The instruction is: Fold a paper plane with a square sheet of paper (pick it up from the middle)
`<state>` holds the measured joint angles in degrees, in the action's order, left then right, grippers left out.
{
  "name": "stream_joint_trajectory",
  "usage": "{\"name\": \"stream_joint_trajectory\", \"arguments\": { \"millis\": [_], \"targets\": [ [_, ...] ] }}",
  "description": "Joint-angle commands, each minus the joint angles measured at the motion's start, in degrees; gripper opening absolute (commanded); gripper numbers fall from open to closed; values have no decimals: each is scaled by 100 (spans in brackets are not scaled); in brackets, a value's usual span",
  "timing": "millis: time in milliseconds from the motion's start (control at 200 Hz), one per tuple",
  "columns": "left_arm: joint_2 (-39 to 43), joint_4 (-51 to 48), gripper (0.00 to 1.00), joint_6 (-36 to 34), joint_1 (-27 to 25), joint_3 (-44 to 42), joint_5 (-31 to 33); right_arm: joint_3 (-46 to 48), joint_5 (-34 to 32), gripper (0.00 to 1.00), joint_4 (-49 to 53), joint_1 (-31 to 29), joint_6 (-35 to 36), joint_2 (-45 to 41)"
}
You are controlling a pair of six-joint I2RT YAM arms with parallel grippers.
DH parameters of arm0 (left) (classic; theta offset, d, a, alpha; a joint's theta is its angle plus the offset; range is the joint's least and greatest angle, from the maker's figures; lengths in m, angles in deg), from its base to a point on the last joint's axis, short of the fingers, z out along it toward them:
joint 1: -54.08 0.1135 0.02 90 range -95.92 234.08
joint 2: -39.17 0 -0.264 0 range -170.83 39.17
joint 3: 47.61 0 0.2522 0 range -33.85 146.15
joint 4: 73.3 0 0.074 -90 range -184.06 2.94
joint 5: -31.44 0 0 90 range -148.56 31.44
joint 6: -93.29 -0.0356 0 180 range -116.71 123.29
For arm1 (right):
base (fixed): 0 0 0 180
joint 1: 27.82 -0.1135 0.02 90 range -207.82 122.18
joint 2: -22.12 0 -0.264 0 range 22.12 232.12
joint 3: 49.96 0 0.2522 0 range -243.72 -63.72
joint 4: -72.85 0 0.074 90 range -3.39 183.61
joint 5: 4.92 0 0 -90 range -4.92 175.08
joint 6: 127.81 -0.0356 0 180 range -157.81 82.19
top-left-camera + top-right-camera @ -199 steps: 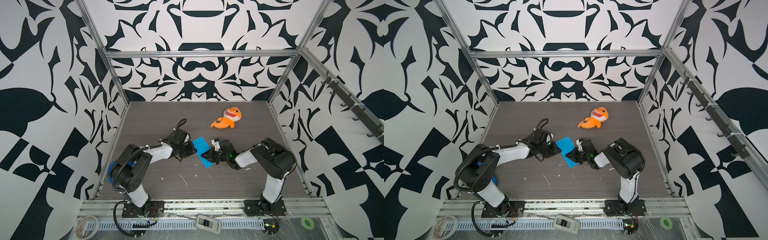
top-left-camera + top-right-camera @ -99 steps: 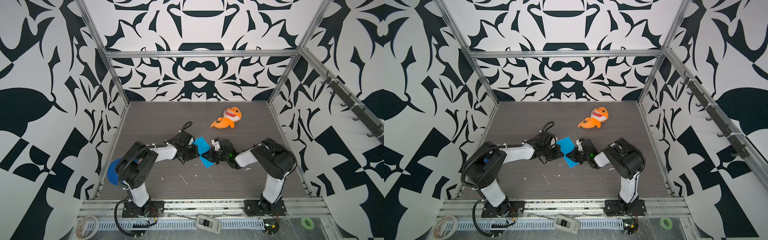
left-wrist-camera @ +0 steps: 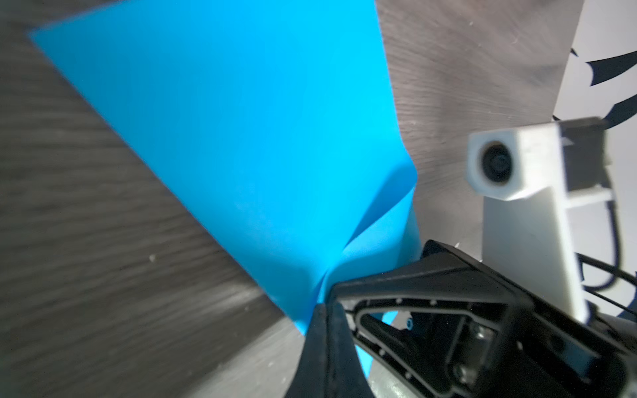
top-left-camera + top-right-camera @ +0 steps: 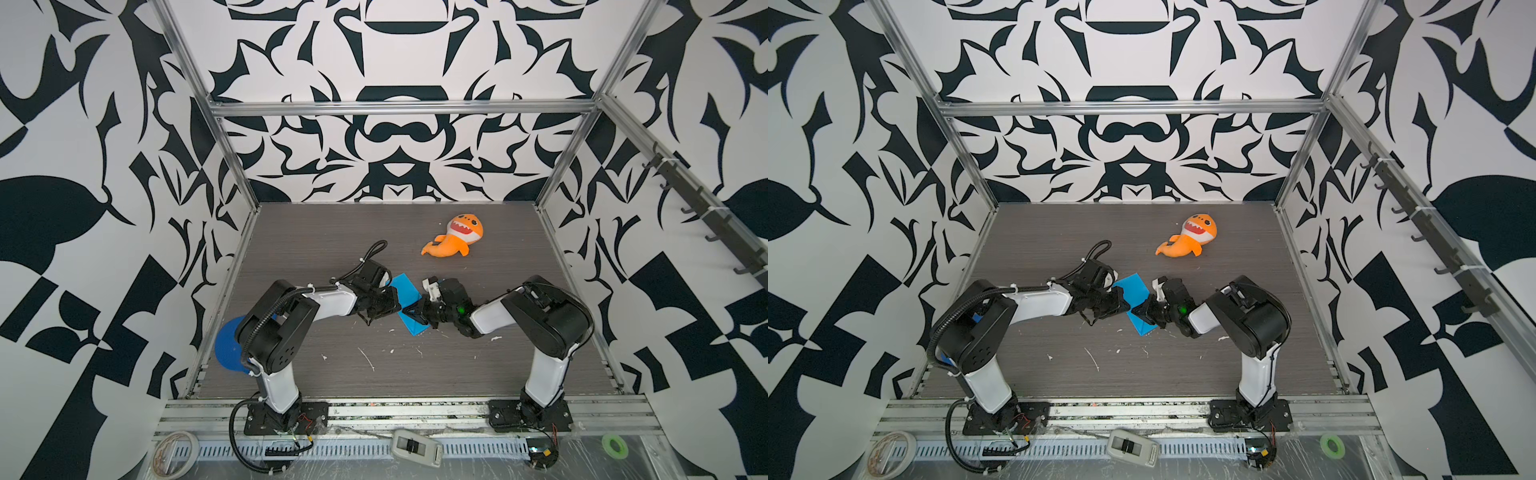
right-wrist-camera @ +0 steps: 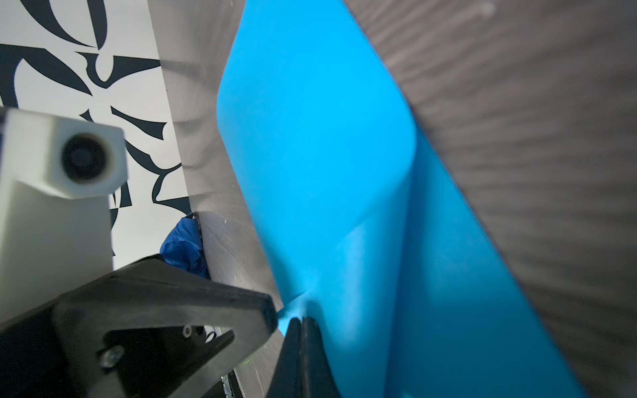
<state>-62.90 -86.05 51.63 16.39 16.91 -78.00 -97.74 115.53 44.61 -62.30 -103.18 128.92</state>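
Observation:
The square sheet of paper [image 4: 405,291] [image 4: 1133,291] is bright blue and lies slantwise on the table's middle, folded along its length with a raised flap. My left gripper [image 4: 400,309] [image 4: 1126,305] comes from the left and my right gripper [image 4: 411,312] [image 4: 1139,312] from the right. They meet tip to tip at the sheet's middle. In the left wrist view the left gripper [image 3: 322,310] is shut, with the paper [image 3: 241,138] puckering into its tip. In the right wrist view the right gripper [image 5: 301,322] is shut on a pinch of the paper [image 5: 327,155].
An orange shark plush [image 4: 457,239] [image 4: 1192,241] lies toward the back right. A darker blue disc [image 4: 227,349] sits at the left edge behind the left arm's base. Small white scraps [image 4: 368,359] dot the front of the grey table [image 4: 415,374].
My left gripper has moved right to the sheet's middle and shut on it. My right gripper has closed the last bit where it was. The blue disc now shows more.

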Motion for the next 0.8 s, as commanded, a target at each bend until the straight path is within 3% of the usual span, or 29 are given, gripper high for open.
{"name": "stream_joint_trajectory", "arguments": {
  "millis": [0,395,795],
  "targets": [
    [-167,-118,0,-70,-28,93,-16,89,-352,0,915,-2,103,148],
    [-377,-519,0,-203,-28,103,236,50,-131,0,944,3,220,-353],
    [-529,-603,0,-272,-29,-4,305,113,147,0,2062,-19,736,-1185]
  ]
}}
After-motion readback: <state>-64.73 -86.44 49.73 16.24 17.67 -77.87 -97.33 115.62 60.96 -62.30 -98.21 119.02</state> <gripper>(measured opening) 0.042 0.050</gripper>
